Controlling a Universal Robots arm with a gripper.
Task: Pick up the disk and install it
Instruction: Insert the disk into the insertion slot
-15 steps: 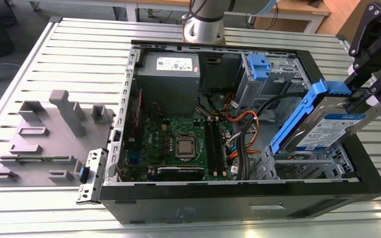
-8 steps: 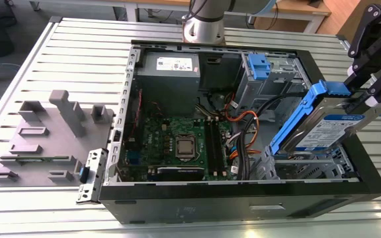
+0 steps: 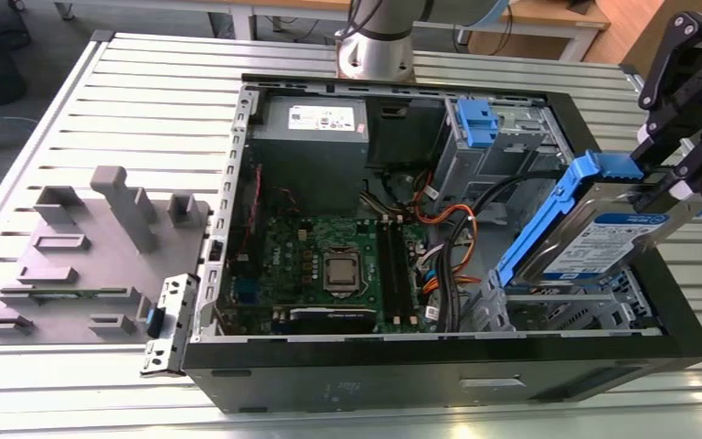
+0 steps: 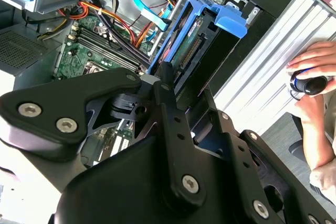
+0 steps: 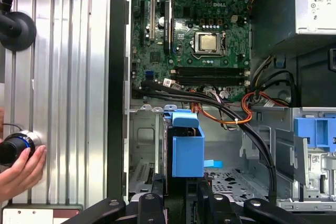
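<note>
I have the end effector (image 3: 683, 187) clamped on the disk (image 3: 605, 240), held tilted over the open computer case (image 3: 449, 352).

A robotics lab: slatted metal bench (image 3: 143, 91) bearing an opened computer case (image 3: 388, 377).

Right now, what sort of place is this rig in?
Probably a lab or workshop bench: a slotted aluminium table, an open computer case on it, the gripper holding the disk over it.
</note>
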